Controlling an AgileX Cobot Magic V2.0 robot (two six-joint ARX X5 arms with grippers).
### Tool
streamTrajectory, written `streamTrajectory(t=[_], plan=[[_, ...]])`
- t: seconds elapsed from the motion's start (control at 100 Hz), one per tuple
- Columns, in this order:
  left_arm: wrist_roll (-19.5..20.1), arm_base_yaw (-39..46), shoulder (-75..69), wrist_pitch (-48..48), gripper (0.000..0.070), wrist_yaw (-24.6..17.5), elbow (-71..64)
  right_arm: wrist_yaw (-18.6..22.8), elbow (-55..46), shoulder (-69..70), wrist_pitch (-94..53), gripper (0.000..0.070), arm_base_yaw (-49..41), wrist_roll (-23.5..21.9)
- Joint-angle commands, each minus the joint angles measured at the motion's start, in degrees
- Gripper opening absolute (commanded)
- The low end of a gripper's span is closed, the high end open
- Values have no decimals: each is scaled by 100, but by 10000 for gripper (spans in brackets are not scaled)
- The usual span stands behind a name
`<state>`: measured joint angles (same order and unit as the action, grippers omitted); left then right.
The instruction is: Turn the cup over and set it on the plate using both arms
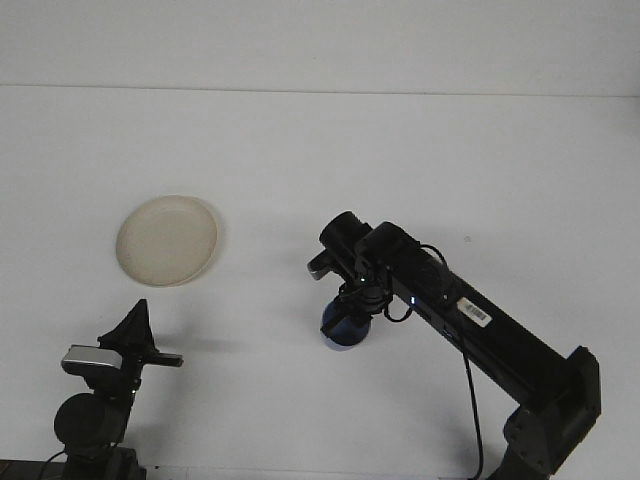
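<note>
A cream plate (166,240) lies on the white table at the left. My right arm reaches in from the lower right to the table's middle. Its gripper (348,308) points down and is shut on a blue cup (341,329), which sits low, at or just above the table surface; I cannot tell whether it touches. The cup is well to the right of the plate. My left gripper (137,325) stays at the bottom left, below the plate, away from both objects and holding nothing.
The white table (400,160) stretches back to a pale wall. The left arm's base and wrist camera (92,362) stand at the bottom left corner.
</note>
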<state>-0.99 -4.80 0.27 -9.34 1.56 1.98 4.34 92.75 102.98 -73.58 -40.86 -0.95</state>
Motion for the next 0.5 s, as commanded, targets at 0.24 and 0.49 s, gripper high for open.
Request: streamTrajectory(t=[0.24,0.49], plan=[[-7,-15,-9,-61,12,-4,-107,11,153,382,111,7,-70,127],[-7,-15,-9,-61,12,-4,-107,11,151,402,181,8,-70,227]])
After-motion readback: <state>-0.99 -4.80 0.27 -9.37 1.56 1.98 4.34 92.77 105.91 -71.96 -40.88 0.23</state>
